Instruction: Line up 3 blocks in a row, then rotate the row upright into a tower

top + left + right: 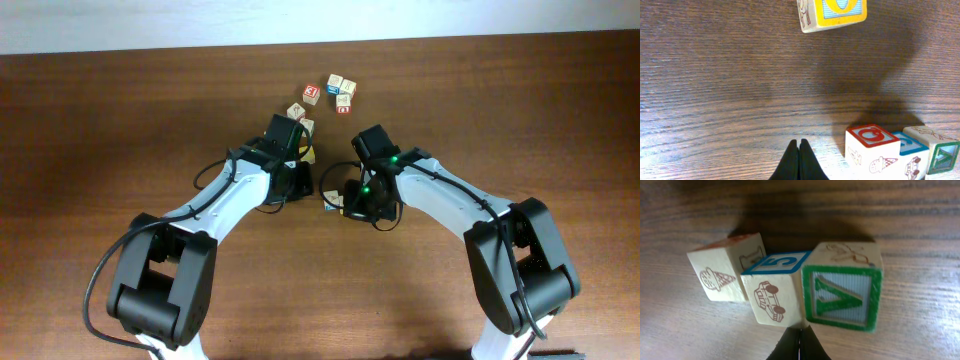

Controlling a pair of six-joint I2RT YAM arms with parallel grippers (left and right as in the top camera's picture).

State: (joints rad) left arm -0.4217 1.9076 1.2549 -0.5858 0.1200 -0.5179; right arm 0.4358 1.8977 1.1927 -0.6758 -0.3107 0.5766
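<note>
Three in a row: red-top cube, 5 cube and V cube stand side by side on the table, between the two claws.
Two with cool colours: the 5 cube has a blue-framed top and a car on its side. The V cube shows a green-framed V and presses against the 5 cube.
One red-top cube: an ice-cream cone is on its side. It sits at the row's end, cornering against the 5 cube.
One yellow cube: it stands alone, well apart from the row across bare wood.
Six far cubes: they form a loose cluster beyond both claws.
Two claws: the left claw is closed tight on nothing, near the red-top end of the row. The right claw is also closed and empty, with its tips just before the seam between the 5 cube and V cube. Contact cannot be told.
In the way: from overhead, the right arm covers most of the row, and the left arm covers part of the yellow cube.
</note>
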